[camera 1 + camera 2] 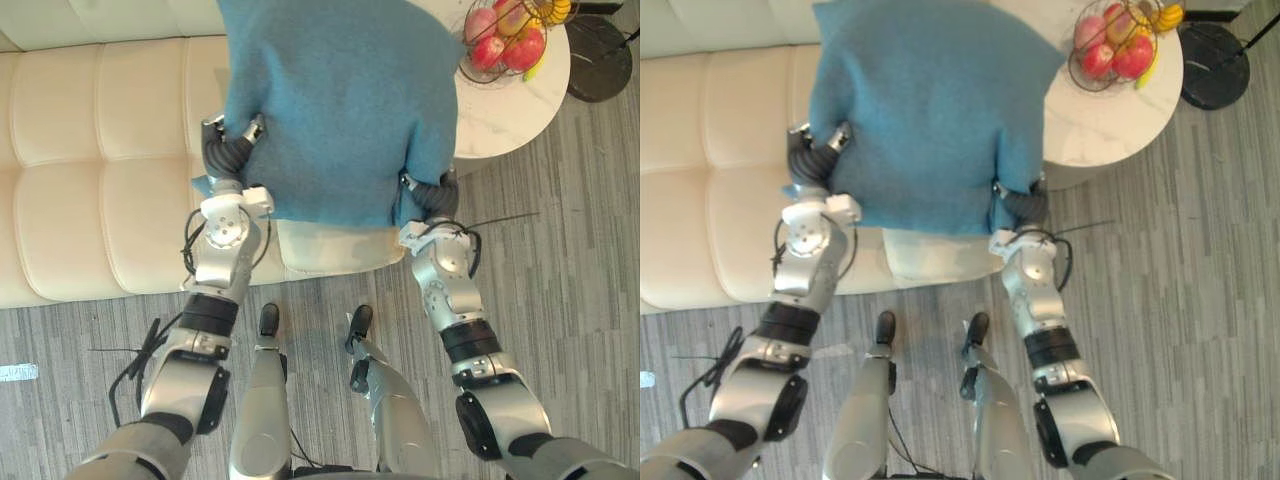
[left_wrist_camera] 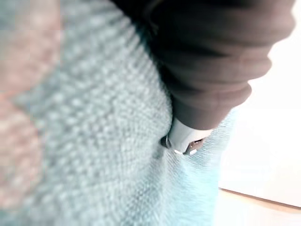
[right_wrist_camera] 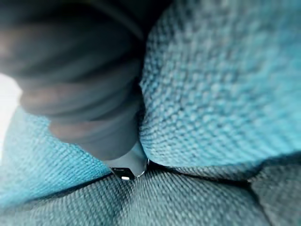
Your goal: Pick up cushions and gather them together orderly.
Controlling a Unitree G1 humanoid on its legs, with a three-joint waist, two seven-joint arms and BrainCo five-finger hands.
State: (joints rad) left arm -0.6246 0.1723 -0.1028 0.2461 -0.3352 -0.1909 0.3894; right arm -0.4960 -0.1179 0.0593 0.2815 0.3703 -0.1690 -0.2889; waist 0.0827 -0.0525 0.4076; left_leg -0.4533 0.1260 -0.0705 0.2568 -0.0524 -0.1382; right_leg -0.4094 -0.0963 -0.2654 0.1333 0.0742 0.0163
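Blue cushion [image 1: 335,100], lifted close under my head camera, hangs between both hands above the near edge of the sofa [image 1: 90,180] and covers much of the scene's middle. At far left, the cream sofa runs along in tufted panels, with grey plank floor [image 1: 580,280] nearer to me. My left hand [image 1: 232,150] sits at the cushion's lower left corner, its dark ribbed cover pressed against the fabric; the left wrist view shows that cover tight against the blue-green weave, and I cannot tell how the hand is closed. Below the cushion a cream pad [image 1: 330,248] juts from the sofa's near edge; whether it is a seat part or a loose cushion, I cannot tell. My right hand [image 1: 435,192] meets the cushion's lower right corner, buried in folds of the cloth in the right wrist view, its hold likewise impossible to read. Farther right stands a round white table [image 1: 510,110] bearing a wire basket [image 1: 470,60] of red apples [image 1: 525,48]. A black disc [image 1: 600,60] lies on the floor beyond it.
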